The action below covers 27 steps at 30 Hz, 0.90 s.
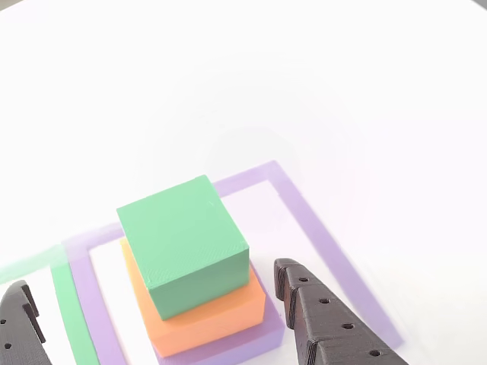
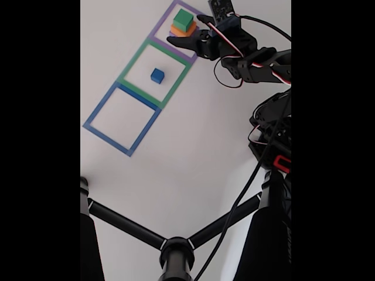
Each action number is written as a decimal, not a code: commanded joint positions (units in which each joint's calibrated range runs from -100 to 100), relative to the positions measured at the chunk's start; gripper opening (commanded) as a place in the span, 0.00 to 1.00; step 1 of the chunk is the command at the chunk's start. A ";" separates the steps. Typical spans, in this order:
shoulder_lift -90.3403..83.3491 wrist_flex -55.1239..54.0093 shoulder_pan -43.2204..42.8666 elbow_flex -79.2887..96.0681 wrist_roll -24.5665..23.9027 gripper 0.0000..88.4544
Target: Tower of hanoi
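The tower of hanoi stands as a stack inside the purple outline (image 1: 319, 236): a green block (image 1: 183, 236) on an orange block (image 1: 205, 323) on a purple slab (image 1: 255, 341). In the fixed view the stack (image 2: 183, 23) sits at the top, and the small blue cube (image 2: 157, 75) rests alone inside the green outline (image 2: 132, 64). My gripper (image 1: 151, 277) is open, with one dark finger (image 1: 327, 319) to the right of the stack and the other finger (image 1: 19, 323) to its left. Nothing is held. The fixed view shows the gripper (image 2: 188, 30) straddling the stack.
A blue outline (image 2: 96, 114) lies below the green one with nothing inside. The arm (image 2: 258, 61) and its cables reach in from the right. Black tripod legs (image 2: 126, 225) cross the bottom of the fixed view. A strip of the green outline (image 1: 72, 312) runs beside the purple one.
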 commanded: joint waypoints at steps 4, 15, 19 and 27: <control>1.06 -2.05 -0.10 -3.84 0.00 0.41; 4.04 -3.67 -1.54 -6.39 0.00 0.40; 4.37 -3.91 -1.73 -6.20 0.00 0.37; 4.85 -4.80 -2.79 -5.75 0.00 0.30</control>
